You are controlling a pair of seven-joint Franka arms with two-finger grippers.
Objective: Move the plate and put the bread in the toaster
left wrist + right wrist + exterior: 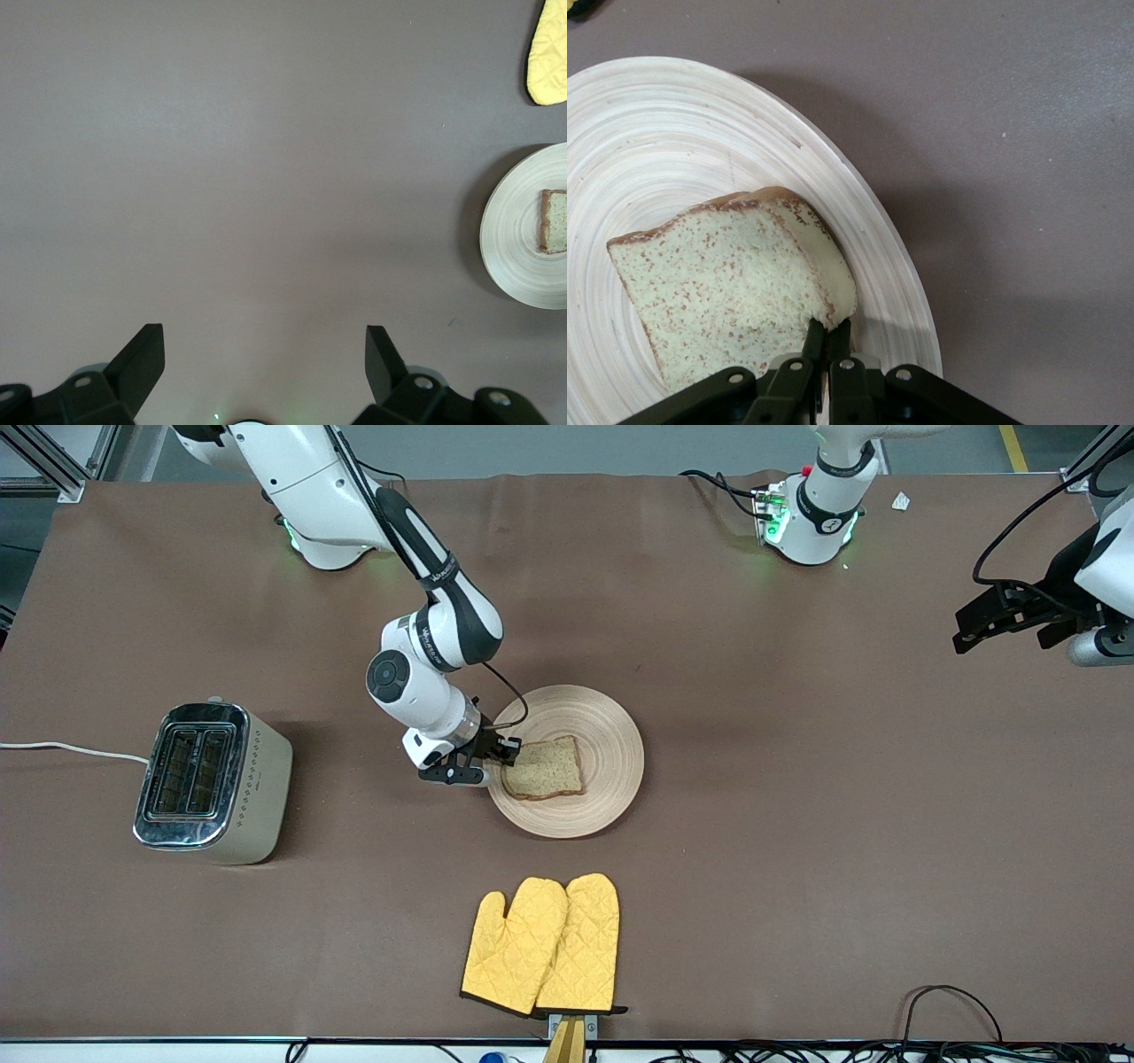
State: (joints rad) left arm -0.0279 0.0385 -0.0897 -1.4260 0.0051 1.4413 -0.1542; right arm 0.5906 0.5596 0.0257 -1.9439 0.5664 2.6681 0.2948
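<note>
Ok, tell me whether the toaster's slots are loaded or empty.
Empty. Both slots in the toaster show only dark openings; the bread lies on the plate, its edge pinched by the right gripper.

path plate [611, 779] to toaster [213, 779]: bare table [354, 868] between | toaster slots: uncovered, open from above | obstacle: oven mitts [542, 946] nearer the front camera than plate, off that path

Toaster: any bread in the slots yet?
No, both slots of the toaster look empty, and the bread lies on the plate, pinched at its edge by the right end effector.
</note>
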